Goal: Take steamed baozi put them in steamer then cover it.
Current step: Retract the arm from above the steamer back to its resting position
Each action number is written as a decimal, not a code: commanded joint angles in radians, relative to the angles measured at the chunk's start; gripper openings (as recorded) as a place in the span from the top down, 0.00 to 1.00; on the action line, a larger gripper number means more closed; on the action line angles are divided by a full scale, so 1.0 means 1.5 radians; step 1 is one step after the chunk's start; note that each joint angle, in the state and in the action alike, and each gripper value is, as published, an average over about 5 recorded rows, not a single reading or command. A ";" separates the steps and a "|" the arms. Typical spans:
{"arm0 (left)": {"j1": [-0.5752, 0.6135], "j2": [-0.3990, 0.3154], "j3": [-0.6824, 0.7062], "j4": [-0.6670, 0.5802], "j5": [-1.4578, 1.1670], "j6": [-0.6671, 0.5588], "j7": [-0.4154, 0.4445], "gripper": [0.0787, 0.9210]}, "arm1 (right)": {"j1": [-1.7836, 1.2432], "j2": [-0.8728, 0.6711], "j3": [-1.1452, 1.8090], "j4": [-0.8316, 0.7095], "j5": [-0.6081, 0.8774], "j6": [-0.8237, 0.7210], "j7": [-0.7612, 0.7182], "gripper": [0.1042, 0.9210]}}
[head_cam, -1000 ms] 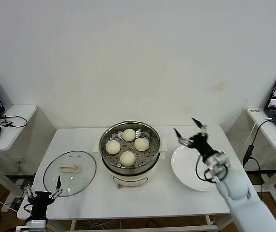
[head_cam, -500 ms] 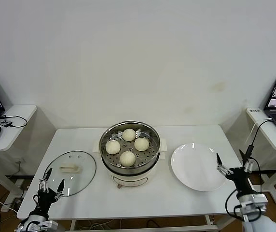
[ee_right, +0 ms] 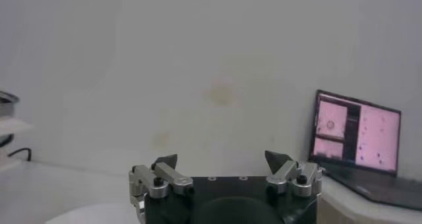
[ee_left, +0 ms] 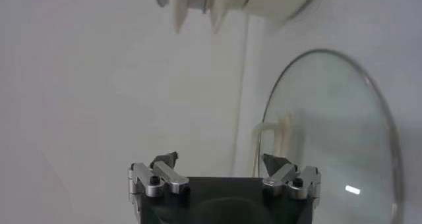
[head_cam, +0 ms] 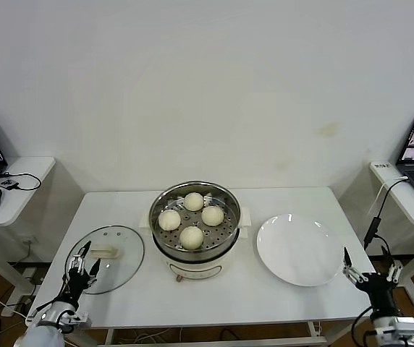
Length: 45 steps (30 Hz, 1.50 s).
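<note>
White table [head_cam: 279, 303] against a pale wall. Steamer [head_cam: 195, 230] at centre, uncovered, all four steamed baozi [head_cam: 192, 236] on its perforated tray. Cover [head_cam: 106, 258] lies flat to the steamer's left, white plate [head_cam: 299, 250] to its right, bare. My left gripper [head_cam: 84, 266] hangs over the cover's near edge, jaws wide, holding nothing. My right gripper [head_cam: 370, 272] sits off the table's right front corner, jaws wide, holding nothing.

Black tool [ee_right: 221, 161], silver screwed fingers [ee_right: 161, 178]
</note>
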 commanded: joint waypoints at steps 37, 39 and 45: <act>-0.214 -0.008 0.074 0.212 0.074 -0.026 0.004 0.15 | -0.024 0.027 -0.010 -0.064 -0.050 0.012 -0.022 0.12; -0.212 -0.007 0.074 0.212 0.075 -0.028 0.008 0.20 | -0.024 0.026 -0.010 -0.068 -0.051 0.013 -0.023 0.12; -0.207 -0.004 0.076 0.217 0.081 -0.035 0.020 0.40 | -0.021 0.026 -0.014 -0.075 -0.055 0.014 -0.024 0.12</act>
